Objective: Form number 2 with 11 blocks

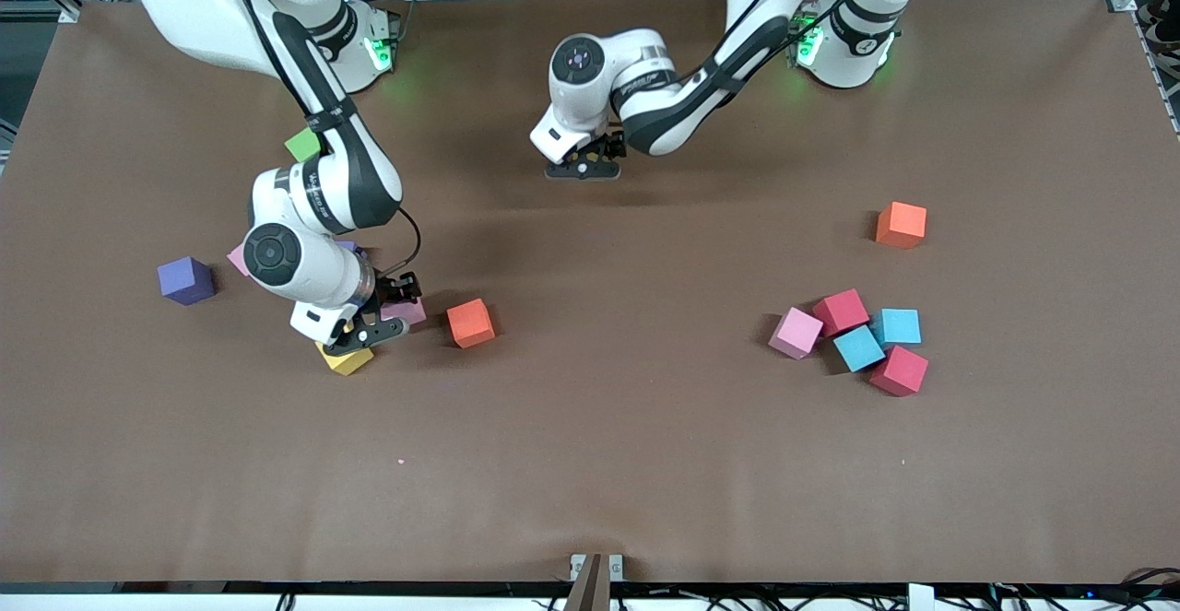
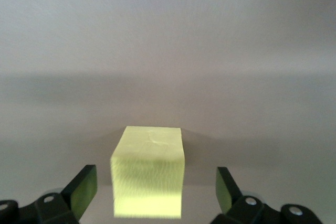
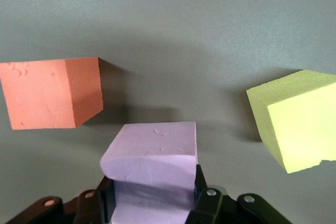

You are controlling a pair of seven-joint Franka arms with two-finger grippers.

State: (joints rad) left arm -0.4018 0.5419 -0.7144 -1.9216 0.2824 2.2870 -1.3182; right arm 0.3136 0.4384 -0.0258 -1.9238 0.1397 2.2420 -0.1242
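Observation:
My right gripper [image 1: 383, 321] is shut on a pink block [image 3: 152, 156], squeezing it low over the table. Beside it lie a yellow block [image 1: 346, 358] and an orange block [image 1: 470, 323]. A purple block [image 1: 184, 279] and a pink block [image 1: 237, 259], half hidden by the right arm, lie toward the right arm's end. My left gripper [image 1: 584, 169] stands open around another yellow block [image 2: 149, 171], with a gap on each side. Pink [image 1: 795, 332], red [image 1: 840, 311], blue [image 1: 896, 326], blue [image 1: 858, 348] and red [image 1: 899, 370] blocks cluster toward the left arm's end. No number 2 shows.
An orange block [image 1: 902, 224] lies alone, farther from the front camera than the cluster. A green cube [image 1: 302, 144] sits by the right arm's forearm. The brown table [image 1: 590, 464] stretches wide and bare along its front half.

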